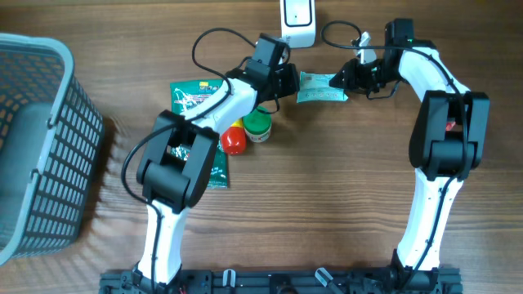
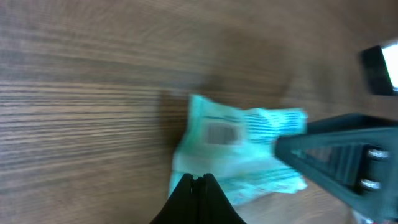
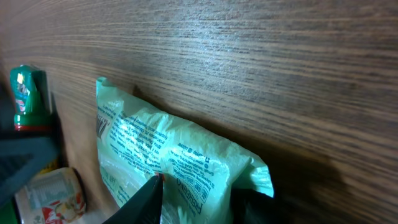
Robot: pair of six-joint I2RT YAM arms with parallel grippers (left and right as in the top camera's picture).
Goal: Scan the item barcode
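the left tool [image 2: 199,182] is holding its fingers fully together beside the near edge of the teal packet [image 2: 239,140], which is stretching between the two tools over the wooden desk [image 2: 81,93]. the right tool [image 3: 200,198] is straddling the packet's opposite end, fingers partly apart; whether it is gripping cannot be told. a white scanner [image 1: 297,20] is sitting just beyond both tools.

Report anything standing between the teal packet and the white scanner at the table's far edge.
Nothing visible does. Only bare tabletop separates the teal packet from the white scanner; the left gripper is shut beside the packet's edge, off that path.
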